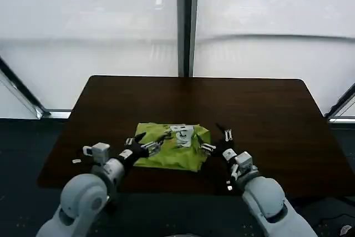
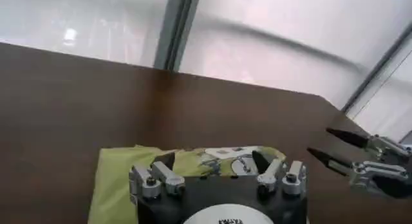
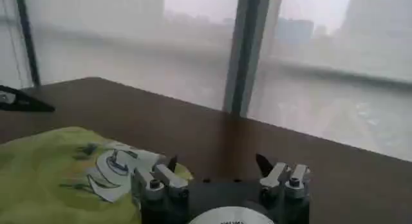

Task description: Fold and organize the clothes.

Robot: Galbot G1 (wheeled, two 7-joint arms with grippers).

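The clothes are a lime-green T-shirt (image 1: 166,156) with a white and grey print, lying folded into a small rectangle near the front middle of the dark table. In the left wrist view the T-shirt (image 2: 116,180) lies under and ahead of my left gripper (image 2: 212,161). From the head view, my left gripper (image 1: 151,141) is open over the shirt's left part with nothing between its fingers. My right gripper (image 1: 218,140) is open at the shirt's right edge, over bare table. The right wrist view has the shirt (image 3: 51,167) beside the open right gripper (image 3: 217,162).
The dark brown table (image 1: 266,109) has bare room behind and to both sides of the shirt. Its front edge runs close under both arms. Frosted windows with a dark pillar (image 1: 186,23) stand behind the table.
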